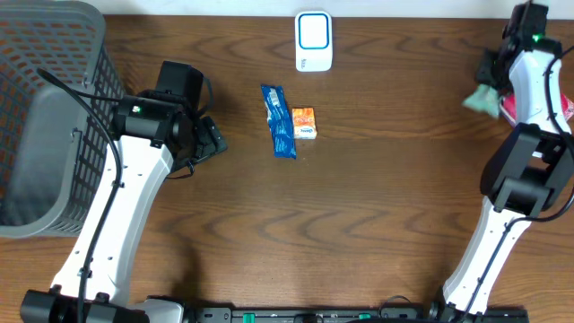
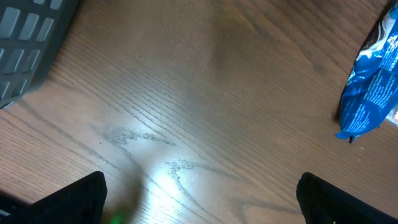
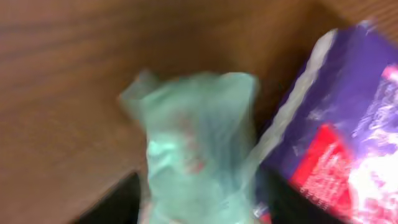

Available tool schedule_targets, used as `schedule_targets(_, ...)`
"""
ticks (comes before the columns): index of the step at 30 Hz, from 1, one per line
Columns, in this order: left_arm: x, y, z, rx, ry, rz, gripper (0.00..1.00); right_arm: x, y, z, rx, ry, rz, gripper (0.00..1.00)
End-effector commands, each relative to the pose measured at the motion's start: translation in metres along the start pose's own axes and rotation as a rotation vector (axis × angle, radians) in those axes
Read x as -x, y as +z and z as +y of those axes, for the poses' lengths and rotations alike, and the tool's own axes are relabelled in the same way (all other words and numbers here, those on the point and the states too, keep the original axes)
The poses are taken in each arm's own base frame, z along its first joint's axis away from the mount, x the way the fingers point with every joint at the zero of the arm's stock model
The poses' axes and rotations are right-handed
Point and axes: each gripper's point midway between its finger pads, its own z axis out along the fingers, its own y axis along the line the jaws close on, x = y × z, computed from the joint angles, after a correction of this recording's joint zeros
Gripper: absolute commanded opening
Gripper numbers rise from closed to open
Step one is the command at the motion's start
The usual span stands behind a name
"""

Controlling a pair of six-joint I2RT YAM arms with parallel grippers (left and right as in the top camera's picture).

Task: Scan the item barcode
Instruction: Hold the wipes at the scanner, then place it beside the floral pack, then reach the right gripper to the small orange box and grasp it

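Note:
A white and blue scanner [image 1: 314, 41] stands at the table's far middle. Below it lie a blue packet [image 1: 282, 122] and a small orange packet [image 1: 304, 122]; the blue packet [image 2: 372, 87] also shows at the right edge of the left wrist view. My left gripper [image 1: 213, 139] [image 2: 199, 202] hangs open over bare wood, left of those packets. At the far right my right gripper [image 1: 491, 79] [image 3: 196, 202] is closed on a pale green packet [image 1: 482, 100] [image 3: 193, 143]. The view is blurred.
A grey mesh basket [image 1: 90, 54] [image 2: 25, 37] fills the left end of the table. A purple and red packet [image 3: 348, 124] [image 1: 508, 108] lies right beside the green one at the right edge.

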Motion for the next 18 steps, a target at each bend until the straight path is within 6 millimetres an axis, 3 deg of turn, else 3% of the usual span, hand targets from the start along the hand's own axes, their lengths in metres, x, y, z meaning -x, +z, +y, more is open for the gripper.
schedule_targets(1,0.001,0.001,0.002,0.009,-0.008,0.001,0.98,-0.012,0.001,-0.027,-0.033,0.022,0.029,0.80)
schedule_targets(5,0.001,0.001,0.002,0.009,-0.008,0.000,0.98,-0.014,-0.007,-0.040,-0.052,0.034,0.048,0.88)
schedule_targets(9,0.001,0.001,0.002,0.009,-0.008,0.000,0.98,0.001,-0.042,-0.038,-0.043,0.032,-0.005,0.88)
schedule_targets(11,0.001,0.001,0.002,0.009,-0.008,0.000,0.98,0.015,-0.071,-0.031,-0.029,0.031,-0.068,0.88)
schedule_targets(14,0.001,0.001,0.002,0.009,-0.008,0.000,0.98,0.032,-0.114,-0.011,0.032,0.029,-0.156,0.89)
schedule_targets(16,0.001,0.001,0.002,0.009,-0.008,0.000,0.98,0.040,-0.152,0.021,0.155,-0.003,-0.220,0.90)
schedule_targets(18,0.001,0.001,0.002,0.009,-0.008,0.000,0.98,0.039,-0.178,0.051,0.278,-0.038,-0.243,0.91)
